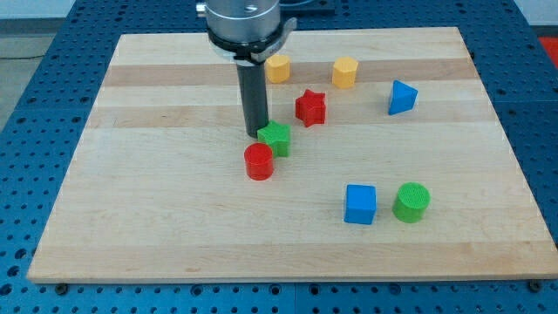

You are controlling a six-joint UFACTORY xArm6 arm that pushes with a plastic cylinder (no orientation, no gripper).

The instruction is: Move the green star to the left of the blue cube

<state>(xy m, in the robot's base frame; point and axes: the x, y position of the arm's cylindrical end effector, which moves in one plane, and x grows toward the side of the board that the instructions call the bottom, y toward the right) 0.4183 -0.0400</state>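
Observation:
The green star (276, 139) lies near the board's middle, touching the red cylinder (259, 162) at its lower left. My tip (256, 133) stands right against the star's upper left side. The blue cube (360, 204) sits lower right of the star, well apart from it, with the green cylinder (411, 202) just to its right.
A red star (310, 107) lies up and right of the green star. A yellow heart-like block (278, 67) and a yellow hexagonal block (345, 72) sit near the view's top. A blue triangular block (401, 97) is at the right. The wooden board (131, 218) ends on all sides.

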